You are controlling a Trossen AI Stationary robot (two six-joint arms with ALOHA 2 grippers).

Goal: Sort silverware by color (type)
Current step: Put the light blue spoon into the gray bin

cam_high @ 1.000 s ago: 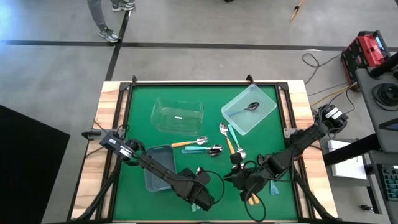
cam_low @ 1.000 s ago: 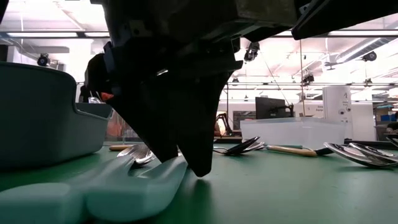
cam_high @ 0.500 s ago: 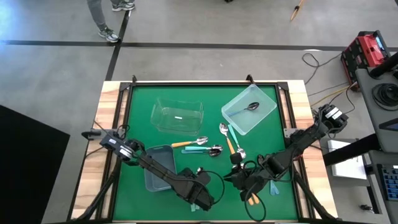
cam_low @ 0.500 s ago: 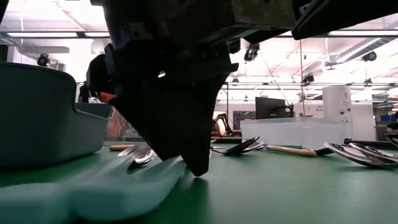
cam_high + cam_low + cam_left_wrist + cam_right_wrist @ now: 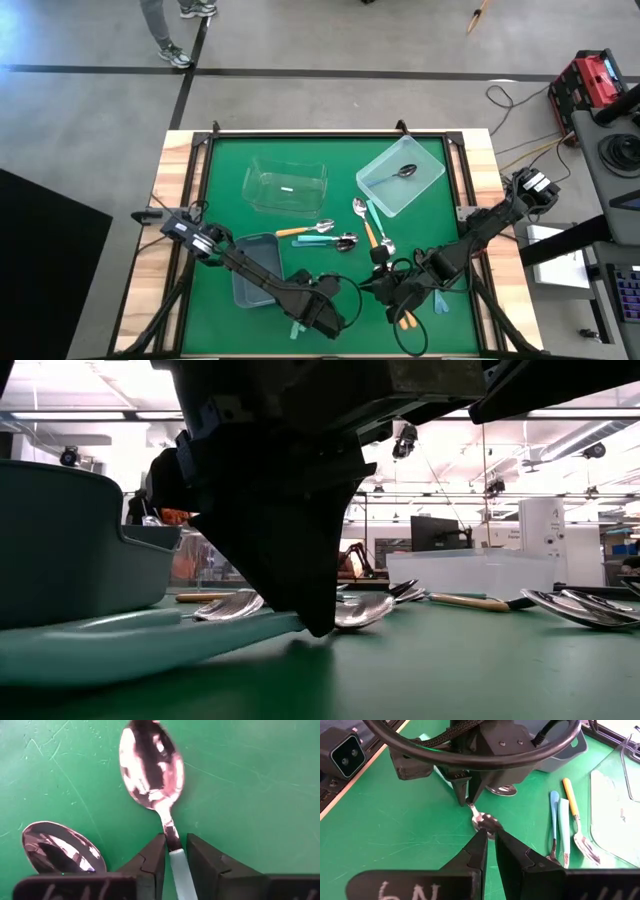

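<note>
The desk (image 5: 215, 200) has a green top framed in pale wood, and both dark arms reach to its near edge. Three bins stand on it: a clear bin (image 5: 286, 186) toward the far left, a pale bin (image 5: 425, 180) at the far right holding one spoon (image 5: 404, 171), and a grey bin (image 5: 254, 270) near the left arm. Between them a loose cluster of spoons (image 5: 340, 236) lies on the green, with orange and teal handles.

The left gripper (image 5: 174, 851) is low at the near edge, clenched around the neck of a teal spoon (image 5: 152, 767) where metal meets handle. The left wrist view alone shows this grip closely, plus a second spoon bowl (image 5: 60, 847) just beside it. The low view shows the teal handle (image 5: 140, 645) stretching along the desk from under the gripper.

The right gripper (image 5: 489, 840) hovers just beside, its fingers drawn nearly together well above the same spoon's bowl, not pinching it. The right wrist view shows white handwritten marks on that gripper (image 5: 415, 892), reading roughly "6N", and three handles (image 5: 564, 817) lying side by side: blue, teal, orange
</note>
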